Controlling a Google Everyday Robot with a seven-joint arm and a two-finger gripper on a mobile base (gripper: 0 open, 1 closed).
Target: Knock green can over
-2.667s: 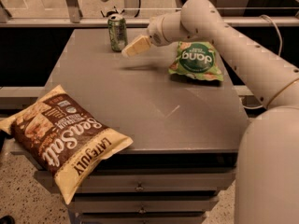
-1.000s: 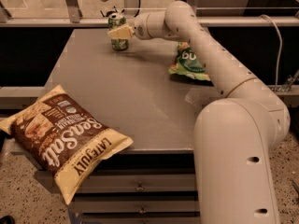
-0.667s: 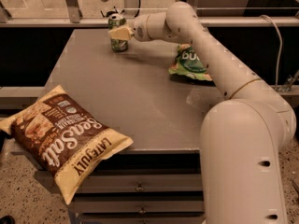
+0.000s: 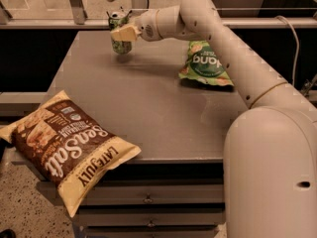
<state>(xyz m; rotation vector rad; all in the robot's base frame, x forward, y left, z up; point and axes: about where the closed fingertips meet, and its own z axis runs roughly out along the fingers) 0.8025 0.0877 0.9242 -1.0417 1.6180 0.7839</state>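
Observation:
The green can [image 4: 120, 44] stands left of the middle of the grey table [image 4: 148, 108], near its back edge. Its silver top [image 4: 118, 17] shows above the gripper. My gripper [image 4: 125, 32] reaches in from the right and is closed around the can's upper half, covering its middle. The can looks roughly upright, perhaps leaning slightly to the left. My white arm [image 4: 223, 38] stretches across the back right of the table.
A flat green "dang" snack bag [image 4: 205, 63] lies at the back right, under my arm. A large brown Sea Salt chip bag [image 4: 69, 145] hangs over the front left corner. A rail [image 4: 54, 24] runs behind the table's back edge.
My gripper swung left from the table's middle to the can. Over the last second it closed on the can and moved slightly up and left, and the can shifted a little left with it.

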